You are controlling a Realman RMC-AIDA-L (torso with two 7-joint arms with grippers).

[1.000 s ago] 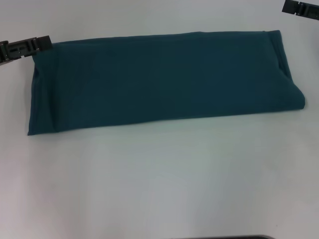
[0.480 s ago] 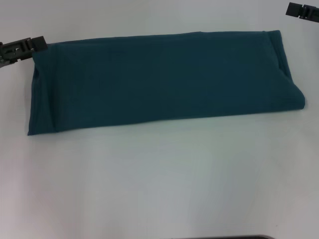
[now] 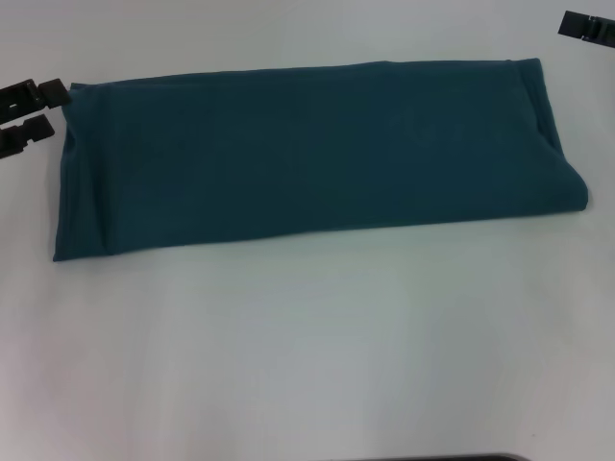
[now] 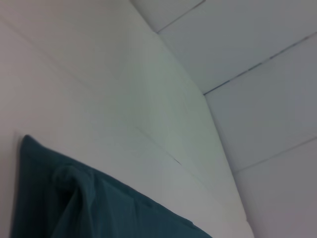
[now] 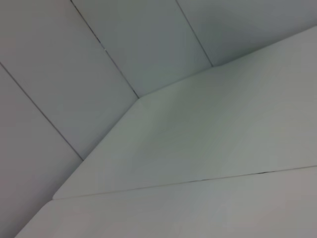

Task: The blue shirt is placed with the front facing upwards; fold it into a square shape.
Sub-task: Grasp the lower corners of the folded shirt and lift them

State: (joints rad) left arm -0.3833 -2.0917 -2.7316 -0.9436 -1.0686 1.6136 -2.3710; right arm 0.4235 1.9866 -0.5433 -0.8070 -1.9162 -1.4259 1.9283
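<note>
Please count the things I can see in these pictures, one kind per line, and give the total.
Blue shirt, folded into a long strip: 1
Grippers, left gripper open beside the shirt's far left corner, right gripper at the far right: 2
White table: 1
Total: 4

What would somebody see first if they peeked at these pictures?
A big blue shirt, folded into a long band, lies across the white table. The left gripper sits just off its far left corner, jaws open and off the cloth. The right gripper peeks in at the far right.
</note>
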